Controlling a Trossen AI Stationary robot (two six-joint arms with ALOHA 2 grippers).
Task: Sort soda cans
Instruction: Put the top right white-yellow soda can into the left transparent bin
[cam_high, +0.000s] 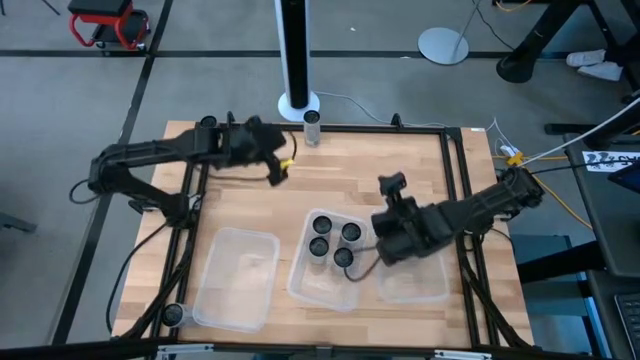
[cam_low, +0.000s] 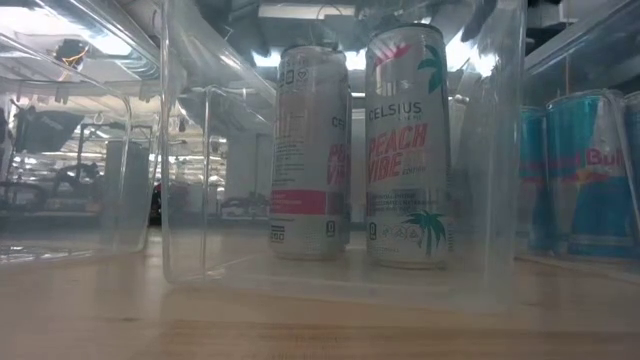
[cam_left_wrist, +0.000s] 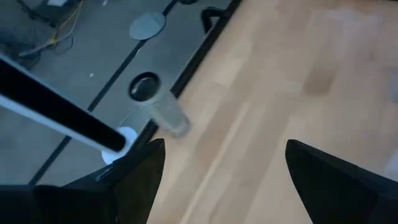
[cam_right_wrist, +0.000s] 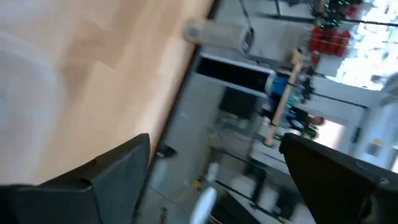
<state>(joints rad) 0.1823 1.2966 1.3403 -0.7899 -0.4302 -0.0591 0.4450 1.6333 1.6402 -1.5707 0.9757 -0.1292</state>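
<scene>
Celsius cans foreground, inside middle clear bin, frame centre. Lone can upper centre. My left gripper spread empty nearby; right gripper spread empty, centre-right.

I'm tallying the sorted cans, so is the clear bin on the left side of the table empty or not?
Empty. From above, the left clear bin shows only its bare bottom, while the middle bin holds four cans.

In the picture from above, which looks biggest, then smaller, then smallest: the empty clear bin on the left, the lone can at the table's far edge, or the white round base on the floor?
1. Empty clear bin
2. White round base
3. Lone can
</scene>
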